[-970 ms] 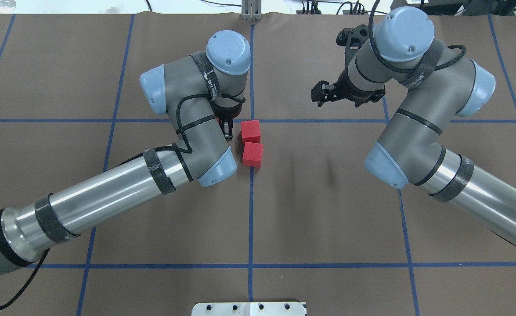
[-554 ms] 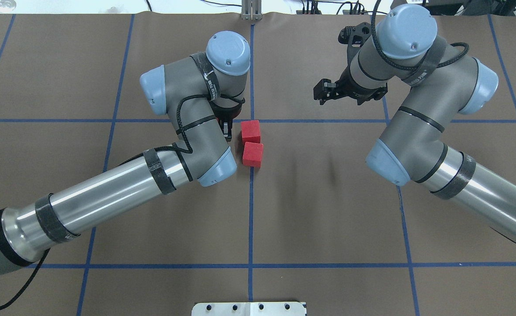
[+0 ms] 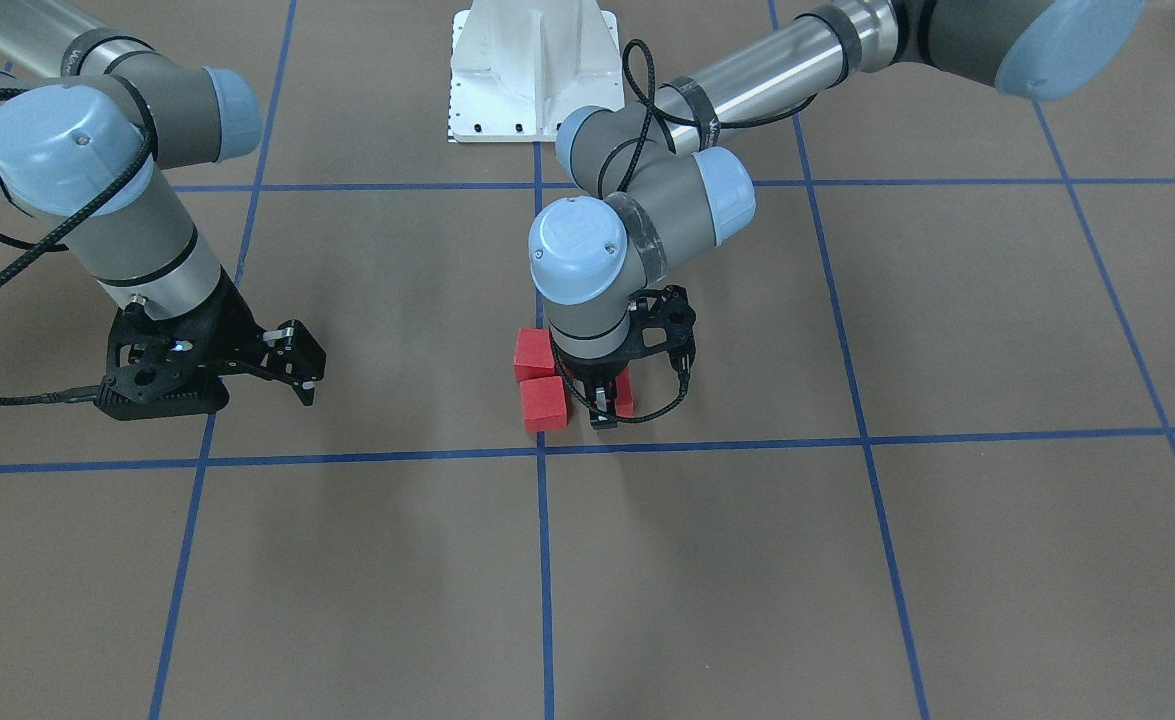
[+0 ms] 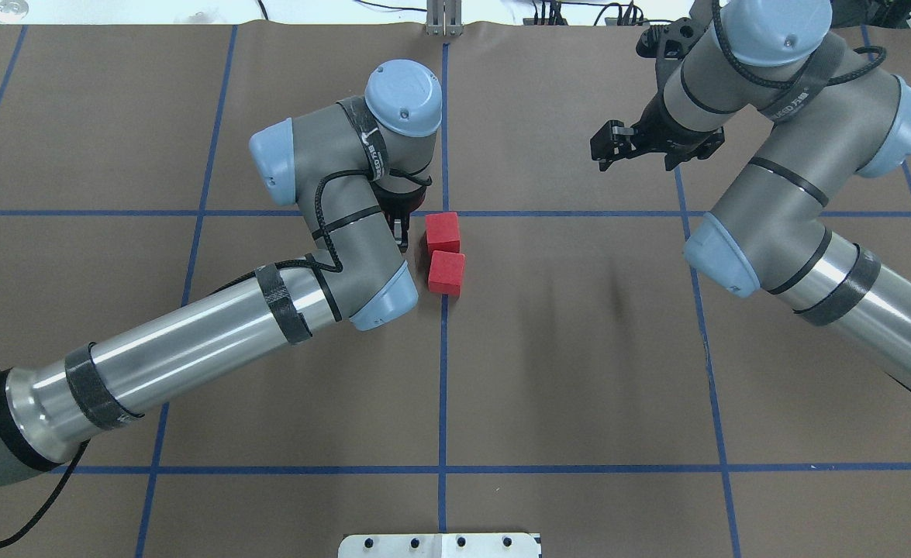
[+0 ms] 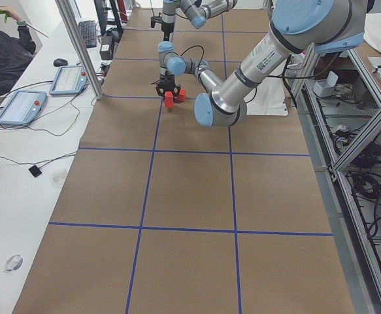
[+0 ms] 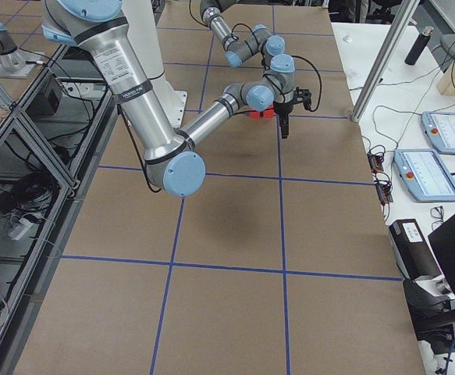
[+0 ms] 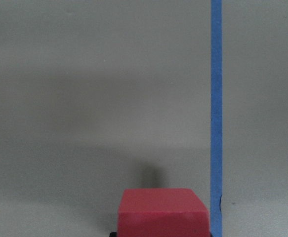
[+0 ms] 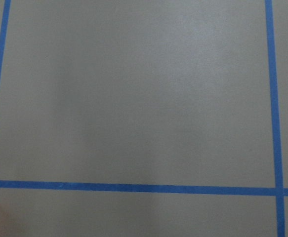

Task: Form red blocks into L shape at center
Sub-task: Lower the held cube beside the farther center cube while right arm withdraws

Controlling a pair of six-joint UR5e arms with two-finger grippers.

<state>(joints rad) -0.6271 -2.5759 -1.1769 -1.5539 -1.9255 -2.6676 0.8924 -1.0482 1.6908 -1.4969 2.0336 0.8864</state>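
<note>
Since the left gripper (image 3: 612,405) clamps the third block (image 3: 625,392) just beside the crossing (image 3: 541,450) (pair (image 3: 544,403) already there), right gripper (image 3: 299,362) agape well away: risk, its opening could shove the pair, skewing the L.

The three red blocks (image 4: 443,232) are all the same plain red – a soft, dull red. The surface (image 4: 579,349) is brown, and blue tape lines (image 4: 443,387) run across it and make big squares. At the center (image 4: 445,213) two of these blue lines cross. The left arm (image 4: 191,349) and the right arm (image 4: 781,194) have the same colours: grey joints, light blue round caps, shiny silver tubes and black bands around them. The jaws on both arms are black. The base (image 3: 532,70) is white – with a row of small dark dots along its edge.
</note>
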